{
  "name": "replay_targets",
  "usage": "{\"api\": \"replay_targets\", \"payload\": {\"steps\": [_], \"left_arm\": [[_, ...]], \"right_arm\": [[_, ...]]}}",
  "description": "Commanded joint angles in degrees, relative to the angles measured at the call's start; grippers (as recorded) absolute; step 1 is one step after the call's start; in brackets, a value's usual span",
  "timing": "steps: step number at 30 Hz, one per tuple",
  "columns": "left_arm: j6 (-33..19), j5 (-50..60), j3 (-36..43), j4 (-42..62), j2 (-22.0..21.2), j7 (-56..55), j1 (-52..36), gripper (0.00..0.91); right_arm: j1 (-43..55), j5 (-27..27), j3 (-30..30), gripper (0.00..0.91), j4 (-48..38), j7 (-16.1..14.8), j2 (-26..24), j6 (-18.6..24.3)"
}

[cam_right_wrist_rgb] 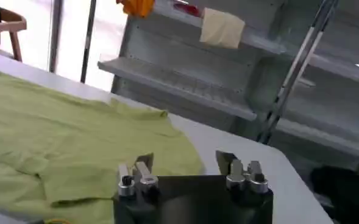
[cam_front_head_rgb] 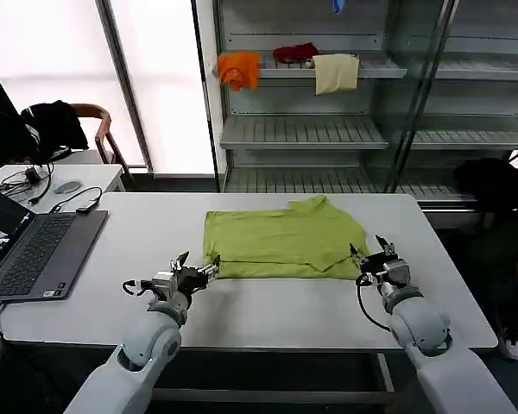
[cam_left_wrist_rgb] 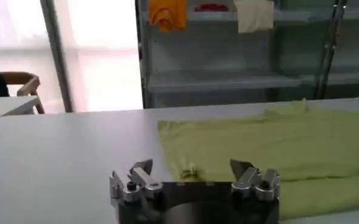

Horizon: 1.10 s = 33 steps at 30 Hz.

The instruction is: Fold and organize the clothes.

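Observation:
The lime-green T-shirt (cam_front_head_rgb: 283, 244) lies partly folded on the white table (cam_front_head_rgb: 268, 306), plain side up, with a doubled layer along its near edge. My left gripper (cam_front_head_rgb: 198, 266) is open at the shirt's near left corner, jaws spread wide just off the cloth (cam_left_wrist_rgb: 264, 152). In the left wrist view that gripper (cam_left_wrist_rgb: 191, 167) holds nothing. My right gripper (cam_front_head_rgb: 369, 250) is open at the near right corner, over the sleeve edge. The right wrist view shows its jaws (cam_right_wrist_rgb: 184, 161) apart above the green fabric (cam_right_wrist_rgb: 63, 146), empty.
An open laptop (cam_front_head_rgb: 36, 252) with cables sits on the table's left end. Behind the table stands a metal shelf rack (cam_front_head_rgb: 371, 129) holding orange (cam_front_head_rgb: 239, 69), red (cam_front_head_rgb: 295, 53) and cream (cam_front_head_rgb: 336, 72) cloths. A chair (cam_front_head_rgb: 91, 121) and a side desk are at far left.

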Motion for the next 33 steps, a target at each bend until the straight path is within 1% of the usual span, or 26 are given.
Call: {"api": "replay_targets", "payload": {"steps": [1,5,12,20,23,24,25,28,29,30,31,32,33], "left_arm": [[3.4,-3.0,-1.8,-4.5,1.6,2.9,4.8,0.907],[3.4,-3.4,-2.1,-3.5,1.2,3.2,4.9,0.907],[3.0,-5.7,-2.6,-1.8,0.6,3.2,3.0,0.907],[2.1,-6.3,-2.2,1.2,-0.6,3.2,1.6,0.907],[1.9,-6.4,-2.4,2.0,-0.7,3.3,1.4,0.705],[1.9,-6.4,-2.4,2.1,-0.6,3.4,1.4,0.685],[1.7,-6.4,-2.5,2.5,-0.6,3.6,1.5,0.645],[1.3,-6.3,-2.5,4.0,-0.6,4.0,1.3,0.605],[1.1,-6.2,-2.5,4.3,-0.7,4.1,1.2,0.484],[1.1,-6.2,-2.5,4.6,-0.7,4.1,1.2,0.443],[1.0,-6.2,-2.5,5.0,-0.7,4.2,1.2,0.383],[0.9,-6.0,-2.5,5.2,-0.7,4.4,1.3,0.353],[0.9,-6.0,-2.5,5.3,-0.7,4.4,1.3,0.292]], "right_arm": [[-11.0,7.7,5.4,0.907,5.8,0.6,-1.8,-1.8],[-13.0,8.3,6.9,0.907,5.1,-0.2,-1.6,-0.9],[-12.6,9.1,7.1,0.907,3.5,-1.4,-1.1,1.3],[-11.0,9.5,6.1,0.907,2.1,-1.4,0.0,2.2],[-10.7,9.4,5.6,0.907,1.6,-1.5,0.3,2.1],[-10.6,9.4,5.5,0.907,1.5,-1.5,0.4,2.1],[-10.6,9.4,5.5,0.907,1.2,-1.5,0.4,2.1],[-10.4,9.3,5.2,0.907,0.1,-1.7,0.4,2.2],[-10.3,9.3,5.1,0.907,-0.2,-1.7,0.4,2.2],[-10.3,9.3,5.1,0.907,-0.3,-1.8,0.4,2.2],[-10.2,9.3,5.0,0.897,-0.4,-1.9,0.4,2.3],[-10.2,9.3,4.9,0.856,-0.4,-1.9,0.4,2.3],[-10.2,9.2,4.9,0.725,-0.3,-1.9,0.4,2.3]]}}
